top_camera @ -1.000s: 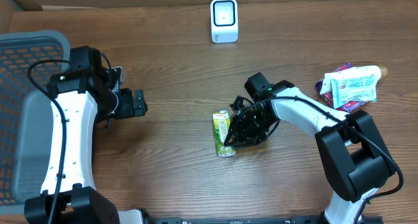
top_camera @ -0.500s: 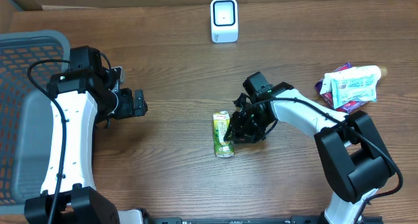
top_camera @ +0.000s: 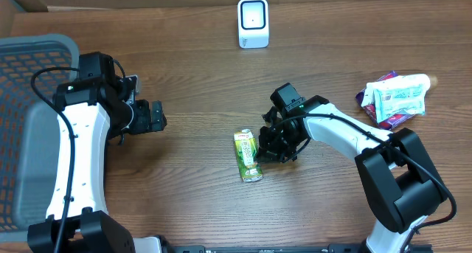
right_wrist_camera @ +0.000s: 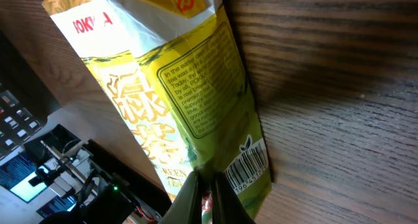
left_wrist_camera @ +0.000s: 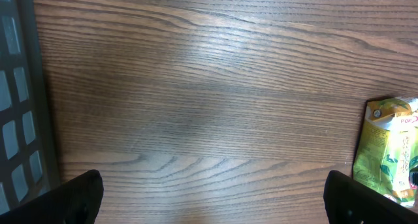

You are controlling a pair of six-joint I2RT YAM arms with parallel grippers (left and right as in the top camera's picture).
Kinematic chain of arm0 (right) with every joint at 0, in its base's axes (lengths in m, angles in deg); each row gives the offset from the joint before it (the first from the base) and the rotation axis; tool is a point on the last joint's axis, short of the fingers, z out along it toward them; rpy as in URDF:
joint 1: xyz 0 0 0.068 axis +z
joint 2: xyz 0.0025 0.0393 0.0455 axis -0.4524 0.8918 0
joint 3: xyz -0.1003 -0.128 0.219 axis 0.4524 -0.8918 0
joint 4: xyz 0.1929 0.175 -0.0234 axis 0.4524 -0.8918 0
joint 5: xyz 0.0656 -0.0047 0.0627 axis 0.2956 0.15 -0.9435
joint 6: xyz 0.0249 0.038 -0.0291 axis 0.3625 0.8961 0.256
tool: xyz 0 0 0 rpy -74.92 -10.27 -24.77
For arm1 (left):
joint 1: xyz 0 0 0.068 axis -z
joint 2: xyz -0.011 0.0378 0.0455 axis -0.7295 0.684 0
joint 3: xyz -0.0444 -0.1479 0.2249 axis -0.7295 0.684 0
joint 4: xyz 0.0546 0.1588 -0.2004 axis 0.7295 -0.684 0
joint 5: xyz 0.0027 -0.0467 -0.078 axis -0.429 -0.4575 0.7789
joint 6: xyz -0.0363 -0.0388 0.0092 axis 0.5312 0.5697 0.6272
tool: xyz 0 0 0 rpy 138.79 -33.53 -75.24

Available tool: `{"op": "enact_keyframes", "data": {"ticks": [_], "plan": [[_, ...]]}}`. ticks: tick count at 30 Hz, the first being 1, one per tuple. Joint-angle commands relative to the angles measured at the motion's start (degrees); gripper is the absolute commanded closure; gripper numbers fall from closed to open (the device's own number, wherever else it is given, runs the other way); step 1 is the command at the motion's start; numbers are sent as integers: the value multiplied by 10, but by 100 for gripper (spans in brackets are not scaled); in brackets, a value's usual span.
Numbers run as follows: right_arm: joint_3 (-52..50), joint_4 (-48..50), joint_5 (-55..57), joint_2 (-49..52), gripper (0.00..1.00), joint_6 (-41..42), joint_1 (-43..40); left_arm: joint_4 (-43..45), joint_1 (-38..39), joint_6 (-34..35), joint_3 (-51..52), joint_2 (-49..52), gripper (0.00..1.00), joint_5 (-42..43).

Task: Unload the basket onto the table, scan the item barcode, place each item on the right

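Wood-grain table (top_camera: 192, 68) is spreading under everything, and the grey mesh basket (top_camera: 29, 54) is sitting at its left edge, beside my left arm (top_camera: 77, 157). My right arm (top_camera: 346, 131) is reaching in from the right toward the middle of the table. Near the right edge a pile of packets (top_camera: 394, 98) is lying in a heap, white and teal on top, purple underneath. The white scanner (top_camera: 253, 22) is standing at the far edge, well apart from both of my grippers.

My left gripper (top_camera: 156, 116) is hanging over bare wood near the basket, its jaws standing wide apart with nothing between them. In the left wrist view its fingers (left_wrist_camera: 78, 196) are showing only in the bottom corners.

The green tea packet (top_camera: 248, 154) is lying flat on the table at the centre, its long side running roughly toward and away from the scanner, well short of it. My right gripper (top_camera: 271, 146) is pressing in at the packet's right side with its jaws closed tight. In the right wrist view the fingertips (right_wrist_camera: 186, 201) are meeting over the packet's lower edge, just beside the barcode (right_wrist_camera: 251, 165) — whether a fold of film is caught between them, I cannot tell. The barcode is facing my right gripper, black bars on a white patch.
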Motion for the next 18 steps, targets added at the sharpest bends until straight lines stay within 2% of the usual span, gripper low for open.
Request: {"op": "enact_keyframes", "data": {"ticks": [1, 6, 11, 14, 15, 17, 18], "plan": [[13, -24, 91, -9, 96, 2, 5, 0, -2, -9, -4, 3, 0, 4], [80, -111, 254, -42, 96, 2, 21, 0, -2, -9, -4, 3, 1, 4], [138, -182, 440, -54, 96, 2, 76, 0, -2, -9, -4, 3, 0, 4], [142, -191, 453, -54, 96, -2, 102, 0, -2, -9, -4, 3, 0, 4], [141, -191, 429, -53, 92, -9, 106, 0, -2, -9, -4, 3, 0, 4], [134, -185, 352, -53, 48, -33, 108, 0, -2, -9, -4, 3, 0, 4], [130, -183, 314, -53, 39, -40, 108, 0, -2, -9, -4, 3, 0, 4]]}}
